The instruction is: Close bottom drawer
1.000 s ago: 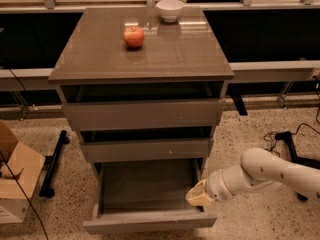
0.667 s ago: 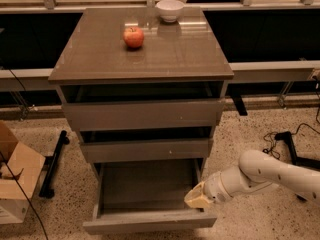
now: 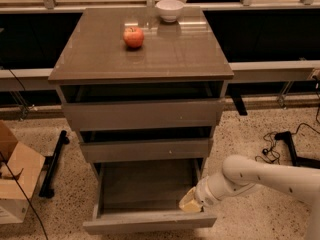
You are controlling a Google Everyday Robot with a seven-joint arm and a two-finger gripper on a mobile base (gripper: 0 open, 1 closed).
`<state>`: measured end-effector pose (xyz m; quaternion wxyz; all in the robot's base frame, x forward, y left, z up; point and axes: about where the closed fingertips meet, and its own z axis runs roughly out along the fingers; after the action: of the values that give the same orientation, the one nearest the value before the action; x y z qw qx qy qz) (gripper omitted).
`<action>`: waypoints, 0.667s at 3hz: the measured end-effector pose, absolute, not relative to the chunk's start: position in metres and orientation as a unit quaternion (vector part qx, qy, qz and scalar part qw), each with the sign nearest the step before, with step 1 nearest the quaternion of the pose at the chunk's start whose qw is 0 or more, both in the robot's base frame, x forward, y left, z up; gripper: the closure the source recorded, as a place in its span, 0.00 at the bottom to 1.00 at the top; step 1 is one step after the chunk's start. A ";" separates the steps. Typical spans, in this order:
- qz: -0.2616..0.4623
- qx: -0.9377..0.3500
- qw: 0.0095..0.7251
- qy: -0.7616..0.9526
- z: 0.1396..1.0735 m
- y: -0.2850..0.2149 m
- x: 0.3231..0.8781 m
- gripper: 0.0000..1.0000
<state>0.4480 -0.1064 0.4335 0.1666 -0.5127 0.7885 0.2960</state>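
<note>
The bottom drawer is the lowest of the cabinet's three grey-brown drawers. It is pulled far out, and its wide shallow grey tray looks empty. My gripper reaches in from the right on a white arm. Its pale tip sits over the drawer's front right corner, just behind the flat front panel. The middle drawer, with a small pale dot, and the top drawer stand slightly out.
A red apple and a white bowl sit on the cabinet top. A cardboard box stands on the floor at left beside a black bar. Black cables lie on the floor at right.
My gripper has shifted slightly left along the drawer's front right corner. The drawer stands as far out as before.
</note>
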 end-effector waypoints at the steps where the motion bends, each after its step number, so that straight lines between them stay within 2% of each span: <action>1: 0.283 -0.503 0.139 0.805 0.372 -0.105 0.448 1.00; 2: 0.275 -0.480 0.096 0.828 0.309 -0.113 0.440 1.00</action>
<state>0.4398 -0.1132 0.3090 0.0956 -0.4796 0.8279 0.2747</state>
